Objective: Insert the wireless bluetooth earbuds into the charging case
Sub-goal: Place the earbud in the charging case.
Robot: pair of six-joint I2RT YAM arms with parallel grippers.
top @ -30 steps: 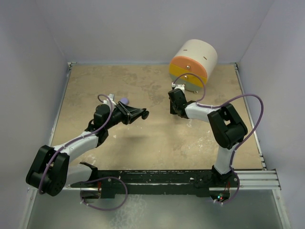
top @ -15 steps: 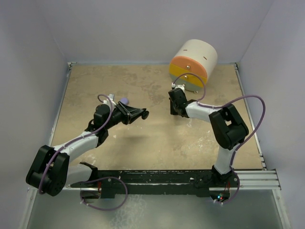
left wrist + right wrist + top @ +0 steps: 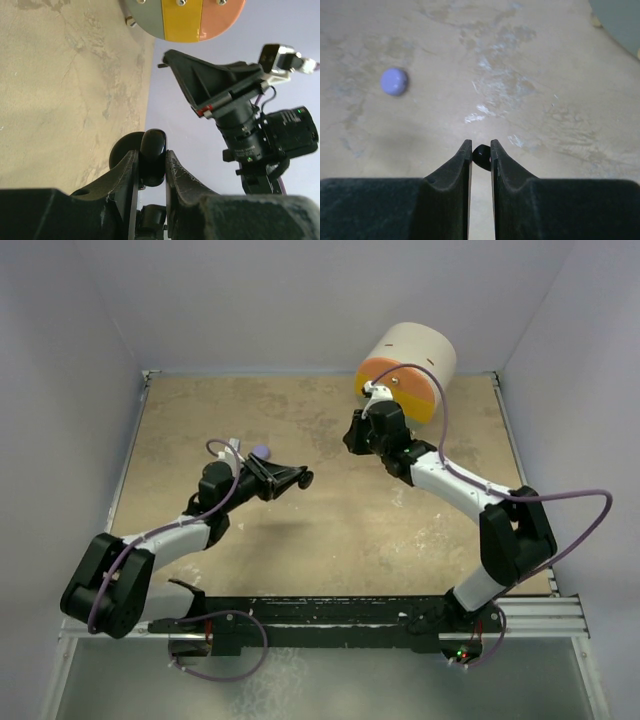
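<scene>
Jaws clamped: R gripper [image 3: 480,144] on black earbud [image 3: 481,153], L gripper [image 3: 151,156] on case [image 3: 152,165].

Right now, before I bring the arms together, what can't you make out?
Black earbud, right wrist view: mostly hidden between the jaws of the right gripper; orientation unreadable.
Black glossy object, left wrist view: jaws of the left gripper cover its sides; case or not, open or not, unclear.
Lilac object, right wrist view: blurred, shape unclear.
Top view: both held items too small.
</scene>
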